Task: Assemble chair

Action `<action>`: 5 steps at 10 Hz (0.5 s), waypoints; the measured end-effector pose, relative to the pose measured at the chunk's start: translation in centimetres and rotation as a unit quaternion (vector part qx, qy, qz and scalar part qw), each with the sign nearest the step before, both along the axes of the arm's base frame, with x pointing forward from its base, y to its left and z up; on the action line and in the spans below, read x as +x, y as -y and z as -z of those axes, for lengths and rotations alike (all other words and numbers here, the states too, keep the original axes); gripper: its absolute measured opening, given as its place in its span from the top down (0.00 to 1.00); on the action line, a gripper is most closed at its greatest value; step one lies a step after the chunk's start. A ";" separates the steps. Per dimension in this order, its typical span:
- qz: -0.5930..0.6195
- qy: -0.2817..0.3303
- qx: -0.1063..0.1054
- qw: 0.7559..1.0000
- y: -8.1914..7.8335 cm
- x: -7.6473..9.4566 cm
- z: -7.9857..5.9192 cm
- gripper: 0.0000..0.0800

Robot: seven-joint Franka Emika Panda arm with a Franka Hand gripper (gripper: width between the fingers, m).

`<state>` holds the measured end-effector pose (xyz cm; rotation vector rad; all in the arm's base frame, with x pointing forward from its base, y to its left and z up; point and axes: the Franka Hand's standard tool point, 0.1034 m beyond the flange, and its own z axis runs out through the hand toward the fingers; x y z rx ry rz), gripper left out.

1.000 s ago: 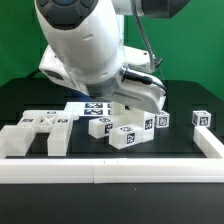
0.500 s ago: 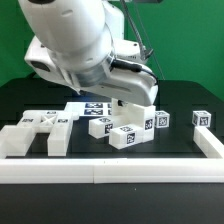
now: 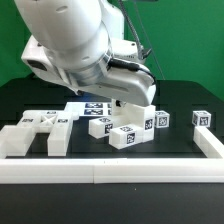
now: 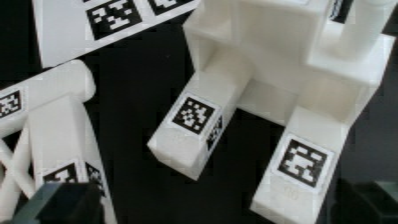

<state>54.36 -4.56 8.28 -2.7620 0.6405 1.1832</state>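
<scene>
Several white chair parts with black marker tags lie on the black table. In the exterior view two long pieces (image 3: 100, 126) (image 3: 126, 136) and a tagged block (image 3: 160, 119) lie in the middle. My gripper (image 3: 121, 102) hangs just above and behind them, mostly hidden by the arm. In the wrist view my gripper (image 4: 217, 216) is open and empty, with both dark fingertips (image 4: 68, 200) showing clearly. Below it lie a large white part (image 4: 285, 50) with two tagged legs (image 4: 196, 118) (image 4: 302, 160).
Flat chair pieces (image 3: 28, 136) (image 3: 58, 138) lie at the exterior view's left. A small tagged cube (image 3: 202, 118) sits at the right. The marker board (image 3: 85, 108) lies behind the parts. A white rim (image 3: 110, 171) runs along the front and right edges.
The arm has moved slightly toward the exterior view's left over the middle parts. In the last half second it has hardly moved. The parts have not moved.
</scene>
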 end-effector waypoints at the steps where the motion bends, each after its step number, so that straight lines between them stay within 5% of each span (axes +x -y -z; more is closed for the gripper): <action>1: -0.028 0.046 0.015 0.998 0.6 0.7 0.6 0.19; 5: -0.079 0.207 -0.011 0.975 1.5 1.9 0.7 0.19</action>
